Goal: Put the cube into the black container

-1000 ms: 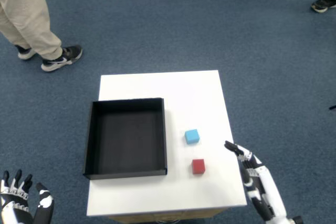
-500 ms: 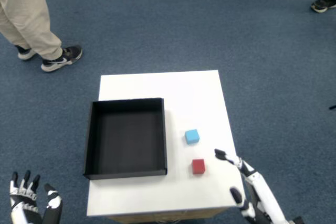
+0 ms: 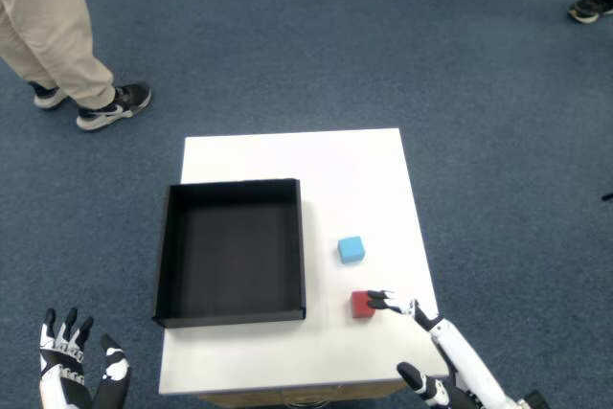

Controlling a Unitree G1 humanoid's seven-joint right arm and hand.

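Red cube [image 3: 361, 305]: on the white table [image 3: 354, 170], well below the right hand's [image 3: 436, 352] fingertips [image 3: 375, 296], which only overlap its right edge in view.
Hand state: fingers spread apart, holding nothing.
Cube orientation: sits flat, edges roughly square to the table; no long axis.
Black container [image 3: 231, 251]: left of the hand, beyond the cube.
Blue cube [image 3: 351, 249]: just ahead of the fingertips.
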